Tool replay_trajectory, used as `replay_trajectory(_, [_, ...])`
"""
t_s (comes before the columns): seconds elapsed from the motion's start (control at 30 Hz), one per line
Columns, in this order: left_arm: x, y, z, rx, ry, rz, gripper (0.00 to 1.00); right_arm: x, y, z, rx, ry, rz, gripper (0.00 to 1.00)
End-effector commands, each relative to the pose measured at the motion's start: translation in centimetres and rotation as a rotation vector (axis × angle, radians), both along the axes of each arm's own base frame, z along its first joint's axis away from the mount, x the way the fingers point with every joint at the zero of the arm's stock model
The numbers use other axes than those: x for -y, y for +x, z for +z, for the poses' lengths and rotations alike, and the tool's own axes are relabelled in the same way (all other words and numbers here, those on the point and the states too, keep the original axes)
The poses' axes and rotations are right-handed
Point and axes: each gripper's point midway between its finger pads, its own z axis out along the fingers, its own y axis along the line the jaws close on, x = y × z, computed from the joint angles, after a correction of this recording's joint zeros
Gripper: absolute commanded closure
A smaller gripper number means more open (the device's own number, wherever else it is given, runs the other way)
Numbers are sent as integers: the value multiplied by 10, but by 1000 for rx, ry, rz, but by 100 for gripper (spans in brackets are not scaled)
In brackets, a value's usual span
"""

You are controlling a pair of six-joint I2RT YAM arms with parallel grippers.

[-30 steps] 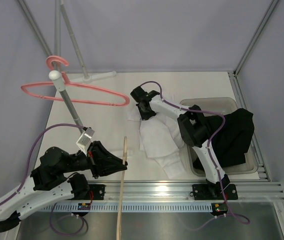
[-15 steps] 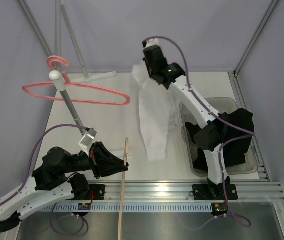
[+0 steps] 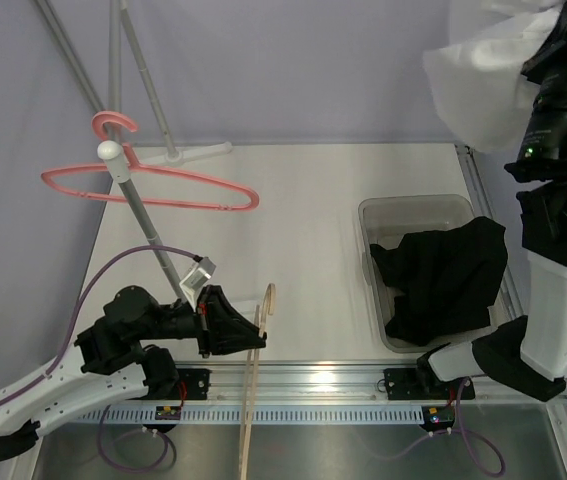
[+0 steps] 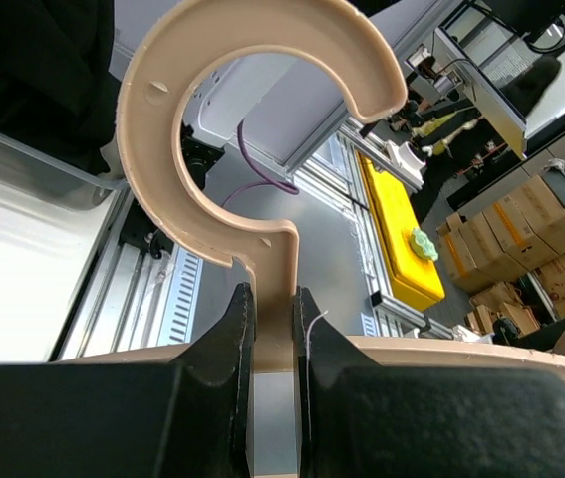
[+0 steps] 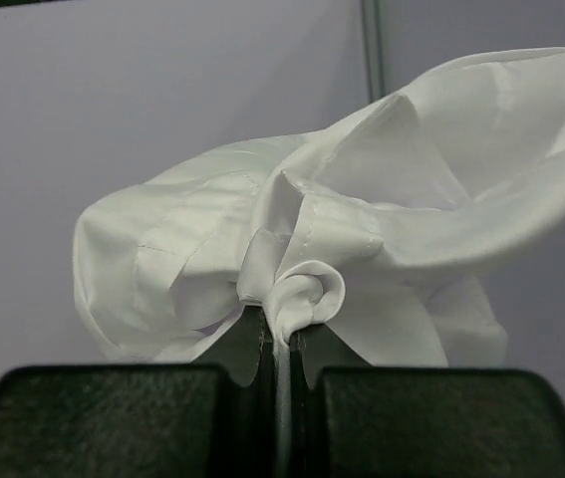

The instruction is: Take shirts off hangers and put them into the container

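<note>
Left claw (image 4: 272,304): clamped on tan hanger (image 4: 147,149) neck.
Right claw (image 5: 274,334): pinching white shirt (image 5: 342,199) fold.
Top view: black shirt (image 3: 443,275) in container (image 3: 373,212).

white collared shirt (image 3: 483,85) bunched, aloft at far right, black shirt (image 3: 443,275) crumpled in clear container (image 3: 413,201), piled toward its right side, pink hanger (image 3: 153,185) bare, hanging at far left, tan hanger (image 3: 255,370) bare, at near edge

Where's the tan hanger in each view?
Top external: tan hanger at bottom centre, gripped by the left claw.
Left wrist: fills the frame, hook at top, neck between the claw's fingers.
Right wrist: not in it; only the white shirt.
Shared landmark: black shirt, right side in top external, upper left in left wrist.
</note>
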Motion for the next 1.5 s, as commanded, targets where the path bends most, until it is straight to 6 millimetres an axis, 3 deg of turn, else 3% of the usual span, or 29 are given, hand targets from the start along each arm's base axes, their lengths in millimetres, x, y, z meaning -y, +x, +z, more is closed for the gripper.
replay_trajectory(0.0, [-4,-13,24,25,-69,-63,100,8,3,-17,-76,-56,-77,100])
replay_trajectory(0.03, [-3,-13,24,26,-74,-68,100,2,15,-36,-127,-81,-78,100])
replay_trajectory(0.1, [-1,-13,25,20,-87,-73,100,10,7,-50,-158,-66,-100,100])
replay_trajectory(0.13, [-1,-15,24,16,-93,-86,100,4,21,-76,-226,-92,-101,100])
replay_trajectory(0.17, [0,-15,24,14,-99,-88,100,4,22,-89,-240,-78,-99,100])
replay_trajectory(0.2, [0,-16,26,10,-115,-96,100,9,13,-91,-209,-53,-91,100])
replay_trajectory(0.23, [-1,-17,28,12,-125,-99,100,1,30,-127,-286,-81,-85,100])
replay_trajectory(0.3, [-3,-18,29,5,-128,-100,100,5,33,-150,-313,-51,-89,100])
replay_trajectory(0.33, [-5,-20,31,7,-135,-99,100,3,42,-175,-365,-66,-97,100])
replay_trajectory(0.43, [-9,-20,33,8,-135,-87,100,4,51,-200,-394,-32,-80,100])
replay_trajectory(0.57, [-15,-21,31,3,-112,-71,100,4,60,-193,-409,-22,-66,100])
replay_trajectory(0.7, [-16,-20,28,0,-111,-66,100,7,73,-160,-392,-24,-81,100])
replay_trajectory(0.8, [-14,-20,26,-5,-105,-69,100,16,84,-149,-416,-42,-121,100])
replay_trajectory(0.93, [-13,-20,28,2,-104,-73,100,23,98,-169,-484,-31,-128,100])
replay_trajectory(1.07, [-12,-22,31,2,-104,-90,100,24,111,-229,-611,-6,-125,100])
replay_trajectory(1.1, [-12,-22,29,0,-102,-92,100,23,114,-263,-687,-9,-130,100])
replay_trajectory(1.17, [-14,-23,30,0,-110,-91,100,21,110,-293,-733,51,-111,100])
replay_trajectory(1.2, [-15,-24,30,0,-114,-90,100,19,109,-330,-815,48,-110,100])
replay_trajectory(1.23, [-16,-24,28,-4,-115,-89,100,18,106,-348,-839,83,-116,100])
replay_trajectory(1.27, [-17,-25,28,-7,-118,-91,100,20,98,-381,-922,80,-137,100])
replay_trajectory(1.37, [-21,-27,25,-15,-129,-94,100,23,75,-424,-1029,129,-163,100])
replay_trajectory(1.4, [-22,-28,25,-16,-131,-94,100,23,65,-450,-1093,126,-172,100])
replay_trajectory(1.47, [-26,-31,24,-20,-143,-96,100,25,43,-482,-1201,137,-193,100])
